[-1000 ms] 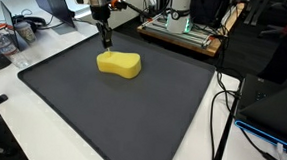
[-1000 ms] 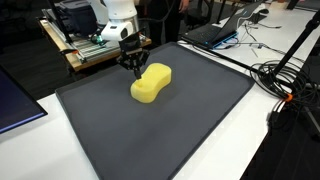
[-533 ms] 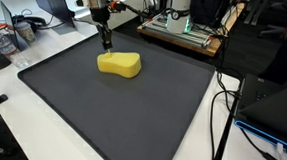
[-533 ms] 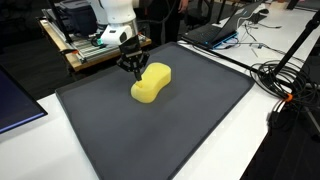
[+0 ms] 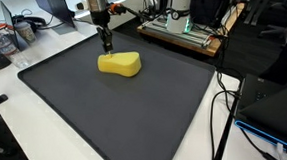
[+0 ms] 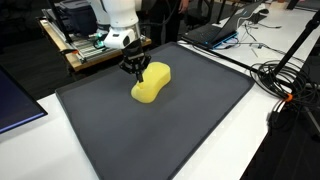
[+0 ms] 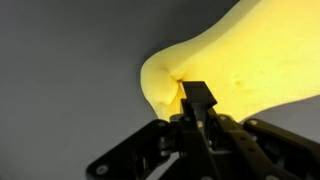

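Observation:
A yellow sponge (image 5: pixel 119 64) lies on a dark grey mat (image 5: pixel 131 114) near its far edge; it also shows in an exterior view (image 6: pixel 150 83) and fills the upper right of the wrist view (image 7: pixel 240 60). My gripper (image 5: pixel 104 46) points straight down at the sponge's end nearest the robot, also in an exterior view (image 6: pixel 136 70). In the wrist view the gripper (image 7: pixel 197 100) has its fingers drawn together on the sponge's rounded end, which is creased and dented where they press.
A wooden crate with equipment (image 5: pixel 182 30) stands behind the mat, also in an exterior view (image 6: pixel 90 45). Black cables (image 5: pixel 228 95) run along one side of the mat. Laptops (image 6: pixel 215 30) and more cables (image 6: pixel 290 80) lie beyond the mat (image 6: pixel 170 135).
The gripper's fingers have stayed drawn together on the sponge's end. The sponge's end is squeezed and slightly deformed. The arm has barely moved.

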### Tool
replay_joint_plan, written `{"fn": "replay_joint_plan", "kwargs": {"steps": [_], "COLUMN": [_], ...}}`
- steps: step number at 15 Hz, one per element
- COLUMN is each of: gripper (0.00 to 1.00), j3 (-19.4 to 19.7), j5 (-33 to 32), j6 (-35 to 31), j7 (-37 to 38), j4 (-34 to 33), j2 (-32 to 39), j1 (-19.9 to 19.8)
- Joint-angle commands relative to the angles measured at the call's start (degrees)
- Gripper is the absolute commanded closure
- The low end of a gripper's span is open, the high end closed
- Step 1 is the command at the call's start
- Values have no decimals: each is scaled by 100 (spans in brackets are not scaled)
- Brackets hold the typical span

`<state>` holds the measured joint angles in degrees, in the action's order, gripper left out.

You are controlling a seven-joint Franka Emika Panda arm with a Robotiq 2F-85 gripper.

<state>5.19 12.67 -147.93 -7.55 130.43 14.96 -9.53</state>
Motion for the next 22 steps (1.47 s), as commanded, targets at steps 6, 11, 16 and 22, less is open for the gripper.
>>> {"fn": "replay_joint_plan", "kwargs": {"steps": [6, 11, 16, 22], "gripper": [97, 97, 97, 97], "j3": [-233, -283, -294, -209], "j5": [241, 323, 377, 168], "j6": [-66, -92, -101, -60], "j7": [-137, -176, -192, -19], "j4": [-61, -21, -4, 101], "j2": [766, 809, 808, 480], "j1": [-60, -90, -109, -31]}}
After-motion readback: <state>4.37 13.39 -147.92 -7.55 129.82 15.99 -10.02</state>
